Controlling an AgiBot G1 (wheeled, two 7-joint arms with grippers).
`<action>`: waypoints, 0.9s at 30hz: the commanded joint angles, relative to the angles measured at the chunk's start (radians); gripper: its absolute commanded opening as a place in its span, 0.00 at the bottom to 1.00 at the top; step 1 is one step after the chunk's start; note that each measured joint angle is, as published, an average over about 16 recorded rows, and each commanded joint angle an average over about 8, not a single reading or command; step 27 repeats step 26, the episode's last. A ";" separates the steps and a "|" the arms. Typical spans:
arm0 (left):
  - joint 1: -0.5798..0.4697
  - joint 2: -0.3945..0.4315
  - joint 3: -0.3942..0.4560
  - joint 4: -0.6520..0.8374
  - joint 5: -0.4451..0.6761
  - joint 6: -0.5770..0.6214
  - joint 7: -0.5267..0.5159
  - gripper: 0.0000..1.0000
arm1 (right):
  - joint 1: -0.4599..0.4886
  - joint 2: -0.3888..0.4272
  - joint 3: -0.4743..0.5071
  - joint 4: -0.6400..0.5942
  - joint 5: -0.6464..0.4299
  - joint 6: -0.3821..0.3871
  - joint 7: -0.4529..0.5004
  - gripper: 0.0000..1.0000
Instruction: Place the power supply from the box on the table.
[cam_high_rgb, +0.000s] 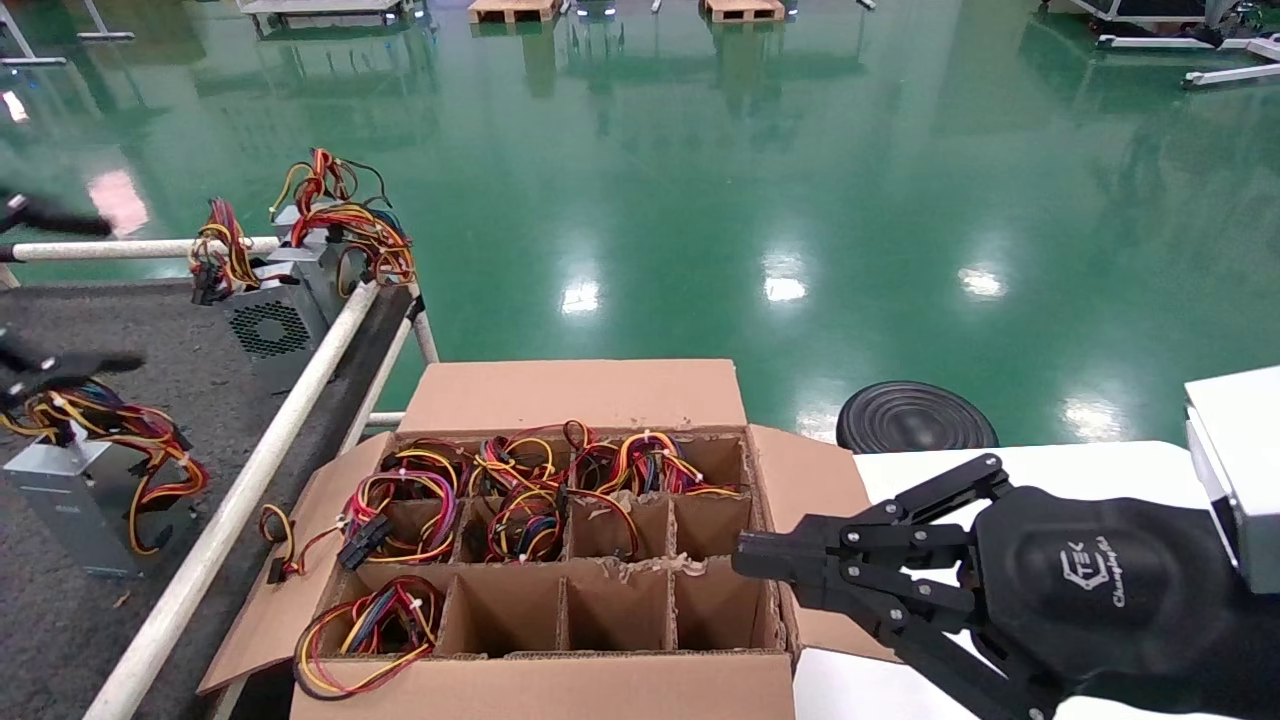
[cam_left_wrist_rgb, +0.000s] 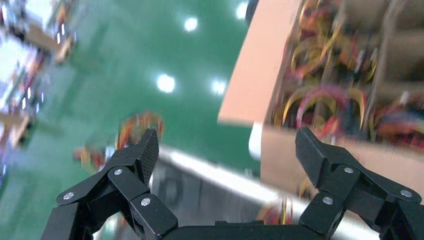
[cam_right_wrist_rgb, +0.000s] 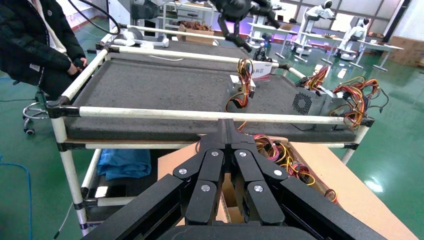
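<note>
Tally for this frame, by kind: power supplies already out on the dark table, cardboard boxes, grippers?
Power supplies on the dark table: 3 (plain block, two fan-grille units)
Cardboard box: 1
Grippers: 2 (left gripper open, right gripper shut)
Total: 6

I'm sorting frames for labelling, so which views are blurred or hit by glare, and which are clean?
Head view: sharp on the box, with bright lamp glare on the green floor; the left gripper at the edge is smeared. Left wrist view: the background is motion-blurred, only the left gripper's open jaws are crisp. Right wrist view: clean, the table is sharp.
</note>
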 joint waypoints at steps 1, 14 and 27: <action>0.002 0.007 -0.001 -0.017 -0.047 0.015 -0.002 1.00 | 0.000 0.000 0.000 0.000 0.000 0.000 0.000 0.01; 0.049 0.023 -0.035 -0.051 -0.157 0.050 -0.011 1.00 | 0.000 0.000 0.000 0.000 0.000 0.000 0.000 1.00; 0.108 0.021 -0.082 -0.107 -0.146 0.028 -0.046 1.00 | 0.000 0.000 0.000 0.000 0.000 0.000 0.000 1.00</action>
